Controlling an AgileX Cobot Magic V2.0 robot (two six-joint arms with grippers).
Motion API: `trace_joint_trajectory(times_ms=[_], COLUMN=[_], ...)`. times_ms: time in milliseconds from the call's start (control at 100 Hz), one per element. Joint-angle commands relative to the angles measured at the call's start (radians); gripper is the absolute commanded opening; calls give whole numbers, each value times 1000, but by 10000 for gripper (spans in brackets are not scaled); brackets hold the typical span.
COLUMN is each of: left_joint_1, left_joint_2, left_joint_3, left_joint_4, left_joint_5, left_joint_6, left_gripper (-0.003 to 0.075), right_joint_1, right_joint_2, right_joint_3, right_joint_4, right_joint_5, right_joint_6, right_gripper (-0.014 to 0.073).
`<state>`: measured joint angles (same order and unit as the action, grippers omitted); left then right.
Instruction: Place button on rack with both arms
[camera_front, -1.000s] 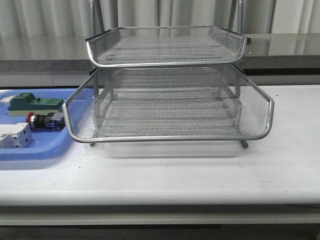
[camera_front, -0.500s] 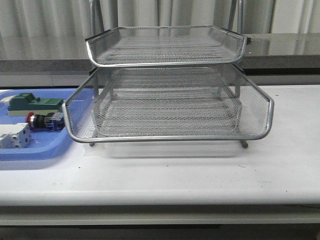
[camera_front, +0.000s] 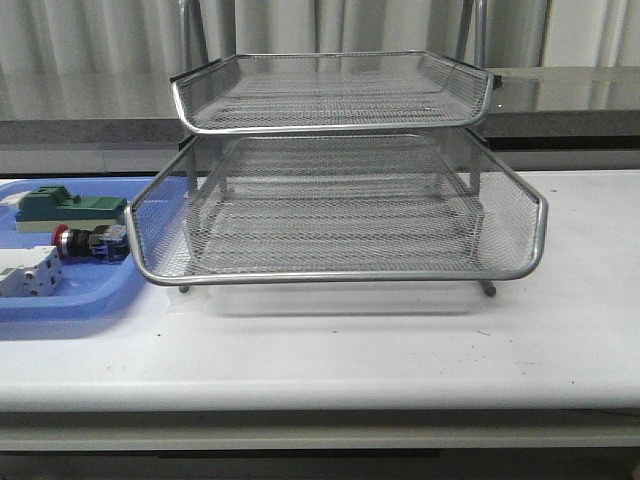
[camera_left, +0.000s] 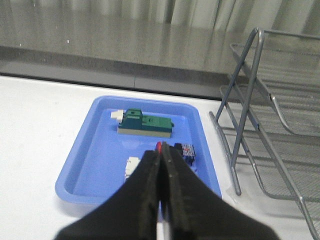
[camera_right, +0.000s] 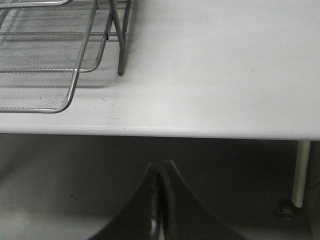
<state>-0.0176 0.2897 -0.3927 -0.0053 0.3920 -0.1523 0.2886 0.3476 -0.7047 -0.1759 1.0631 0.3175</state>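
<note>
Button (camera_front: 88, 241) lies on its side in the blue tray (camera_front: 60, 300) at the left of the white surface (camera_front: 400, 340), its red cap toward the left and its blue rear block toward the rack (camera_front: 335, 205). In the tray it sits between a green-and-beige block (camera_front: 70, 208) behind it and a white terminal block (camera_front: 28, 272) in front of it, near both; whether it touches either cannot be told. The tray's right rim lies just beside the rack's lower front corner.

The rack stands in the middle of the surface on thin legs, with two wire-mesh trays showing in the front view, the lower one drawn further forward than the upper. Neither arm shows in the front view.

In the left wrist view, the left gripper (camera_left: 161, 165) hangs above the near part of the blue tray with its jaws pressed together, holding nothing. The button's red cap peeks out just past the fingertips, and the blue block shows beside them. The rack's upright frame stands off to one side.

In the right wrist view, the right gripper (camera_right: 161, 172) has its jaws closed together and empty. It is held off the front edge of the surface, with a corner of the rack and one leg in sight beyond.
</note>
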Motion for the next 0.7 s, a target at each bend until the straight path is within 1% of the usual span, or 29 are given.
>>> trace_joint_trajectory(times_ms=[0,120,380,530,690], left_joint_1=[0,0,0,0,0], left_joint_2=[125,299,655,844,992], left_joint_3=[-135,-294,-549,-646,-721], left_joint_4=[-2,16,16,16,16], left_joint_5=[30,126,279,304,309], left_joint_6=[-2,11,133,201,274], left_gripper=[-20,-20,-20,-20,-19], right_joint_1=[-5,-5,-5,-5,-5], right_joint_2=[10,10,10,10,10], right_joint_3=[-32,-32,-32,-32,-32], right_joint_4=[-24,-24,-24,-24,-24], right_joint_5=[-60,-60,-60,-60,-60], right_joint_6=[-4,-4,-4,-4,-4], right_gripper=[-69,-69,-69,-69,-69])
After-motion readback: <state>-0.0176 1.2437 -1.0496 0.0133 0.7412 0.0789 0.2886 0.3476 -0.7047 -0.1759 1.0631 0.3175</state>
